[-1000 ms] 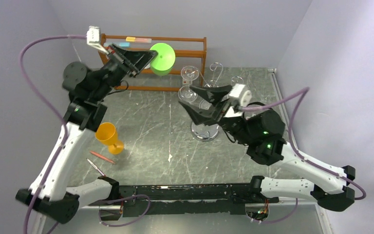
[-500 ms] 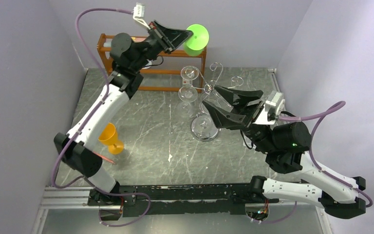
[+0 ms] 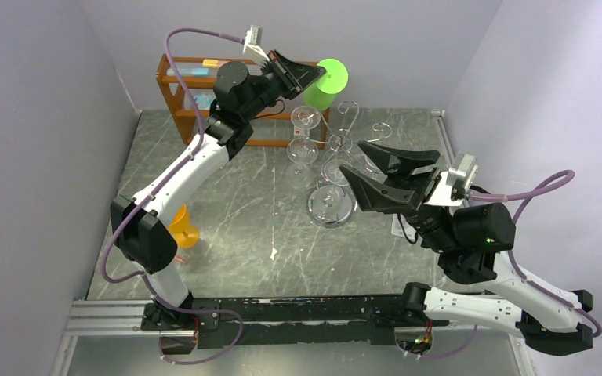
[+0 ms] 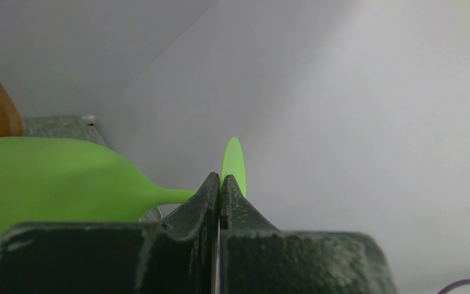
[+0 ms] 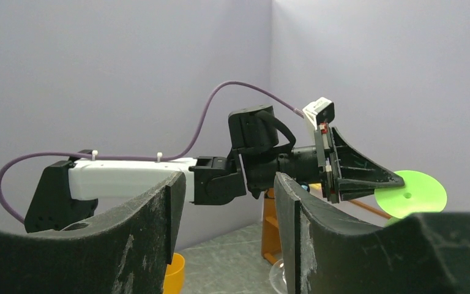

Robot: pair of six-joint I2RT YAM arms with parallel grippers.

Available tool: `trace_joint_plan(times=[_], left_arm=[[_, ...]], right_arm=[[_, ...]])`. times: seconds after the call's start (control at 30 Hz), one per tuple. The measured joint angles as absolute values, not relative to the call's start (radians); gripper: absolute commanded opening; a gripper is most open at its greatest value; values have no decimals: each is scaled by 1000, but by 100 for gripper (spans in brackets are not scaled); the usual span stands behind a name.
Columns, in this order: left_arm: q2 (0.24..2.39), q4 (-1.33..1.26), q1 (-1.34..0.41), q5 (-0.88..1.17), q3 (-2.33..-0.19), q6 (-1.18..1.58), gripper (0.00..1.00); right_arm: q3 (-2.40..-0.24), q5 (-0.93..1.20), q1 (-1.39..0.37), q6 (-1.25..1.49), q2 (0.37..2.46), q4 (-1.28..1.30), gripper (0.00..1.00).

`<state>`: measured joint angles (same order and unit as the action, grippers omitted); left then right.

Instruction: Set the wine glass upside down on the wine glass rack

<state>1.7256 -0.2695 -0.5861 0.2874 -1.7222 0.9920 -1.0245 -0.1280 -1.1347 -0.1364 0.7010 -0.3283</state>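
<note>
Left tool point(image 3: 318, 74) pinches green wine glass point(image 3: 330, 81) stem, held high near rack point(image 3: 330, 208).

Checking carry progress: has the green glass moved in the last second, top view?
Yes. The green glass, pinched in the left tool, has gone right along the wooden shelf, from its middle to past its right post, nearer the chrome rack.

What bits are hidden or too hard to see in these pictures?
Top view: orange glass, partly behind the left arm.
Top view: rack's right side, partly under the right gripper.
Left wrist view: green glass bowl runs off the left edge.
Right wrist view: that bowl is mostly behind the gripper's own finger; only the foot shows clearly.
</note>
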Motion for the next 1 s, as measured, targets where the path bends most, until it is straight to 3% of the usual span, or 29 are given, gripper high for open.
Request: trace_joint_plan(times=[0.27, 1.0], left_arm=[[1774, -84, -590, 228, -1872, 1003, 5], [1790, 31, -657, 141, -1797, 1118, 5]], right_arm=[[-1011, -130, -1135, -126, 696, -324, 59], [-991, -168, -1135, -111, 674, -331, 59]])
